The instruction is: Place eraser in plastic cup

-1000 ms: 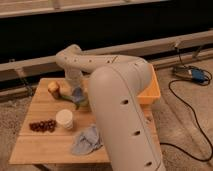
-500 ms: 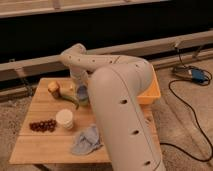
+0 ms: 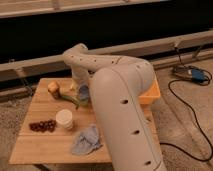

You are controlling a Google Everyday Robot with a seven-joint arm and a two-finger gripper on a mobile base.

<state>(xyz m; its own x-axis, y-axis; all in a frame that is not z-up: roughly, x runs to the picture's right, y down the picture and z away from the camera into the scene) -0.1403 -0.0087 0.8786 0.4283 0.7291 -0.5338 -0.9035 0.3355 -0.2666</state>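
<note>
My arm reaches over the wooden table (image 3: 35,145) from the right and bends down at the back left. The gripper (image 3: 80,86) hangs at the arm's end, low over the table's back middle, partly hidden by the wrist. Just below it is a bluish rounded thing (image 3: 84,93), perhaps a cup lying down. A white cup (image 3: 64,119) stands upright in the middle left of the table, in front of the gripper and apart from it. I cannot make out an eraser.
A yellow-orange fruit (image 3: 53,87) sits at the back left, with a green curved item (image 3: 70,98) beside it. Dark grapes (image 3: 42,126) lie at the left. A crumpled blue cloth (image 3: 86,140) lies at the front. An orange tray (image 3: 152,92) is behind my arm on the right. Cables (image 3: 190,75) lie on the floor.
The arm's elbow and wrist have shifted slightly to the right over the back of the table. The bluish thing has shifted slightly to the right; the other things on the table have not moved.
</note>
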